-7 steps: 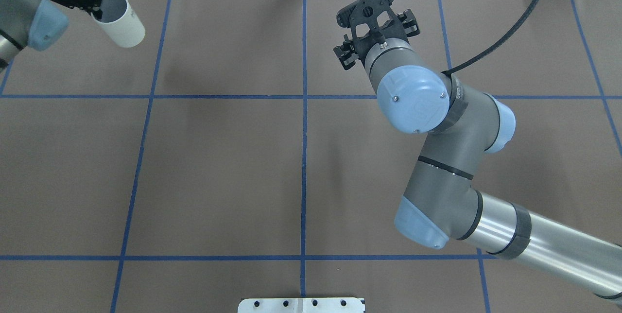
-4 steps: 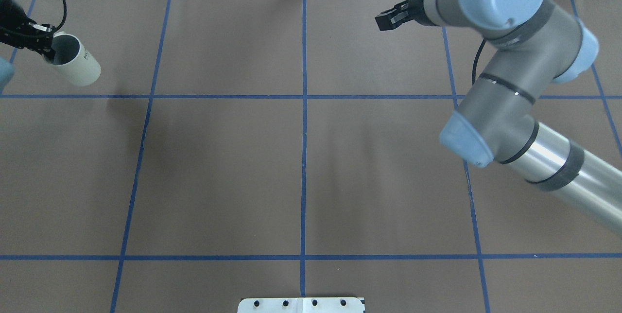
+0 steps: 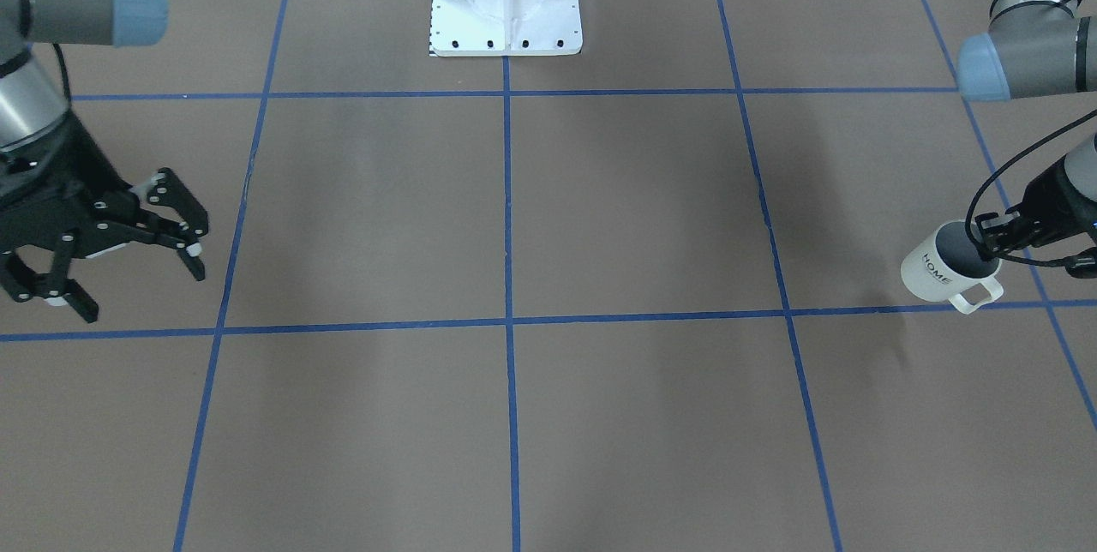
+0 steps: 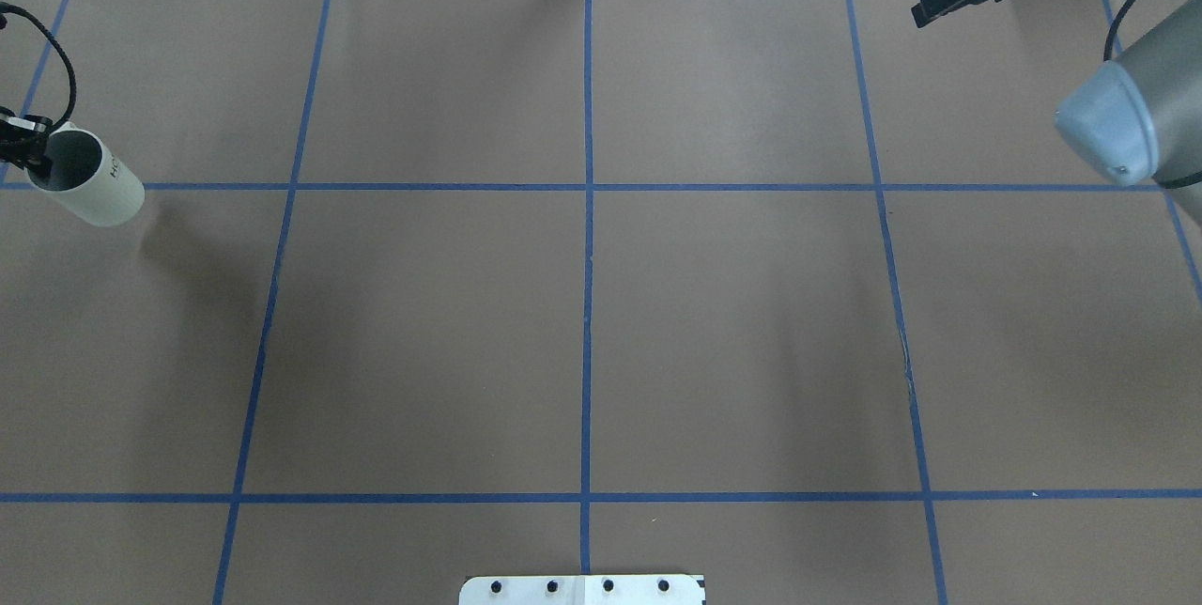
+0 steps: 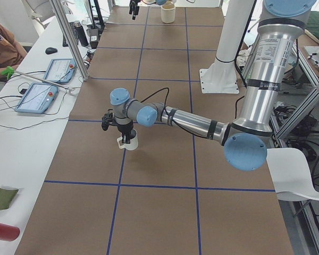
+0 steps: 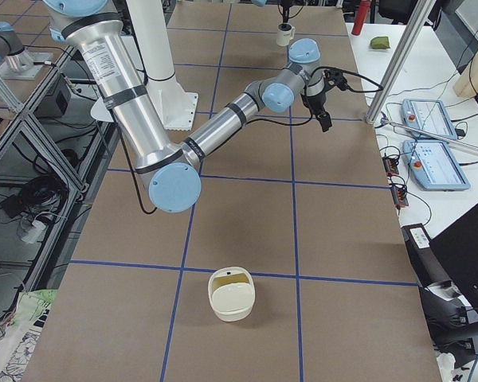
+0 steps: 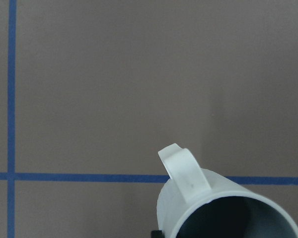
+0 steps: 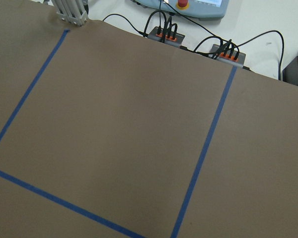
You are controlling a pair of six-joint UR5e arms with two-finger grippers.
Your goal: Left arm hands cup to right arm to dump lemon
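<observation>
White cylindrical HOME mug [image 3: 934,273] pinched at rim by left tool [image 3: 987,245]; right tool [image 3: 137,286] spread wide, well apart across brown table [image 3: 634,192]; cream round tub [image 6: 231,294] at right end.

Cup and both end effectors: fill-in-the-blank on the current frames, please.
The left end effector grips the cup at its ___.
The right end effector is ___ and holds nothing.
The word printed on the cup's side is ___.
Missing: rim; open; HOME.
</observation>
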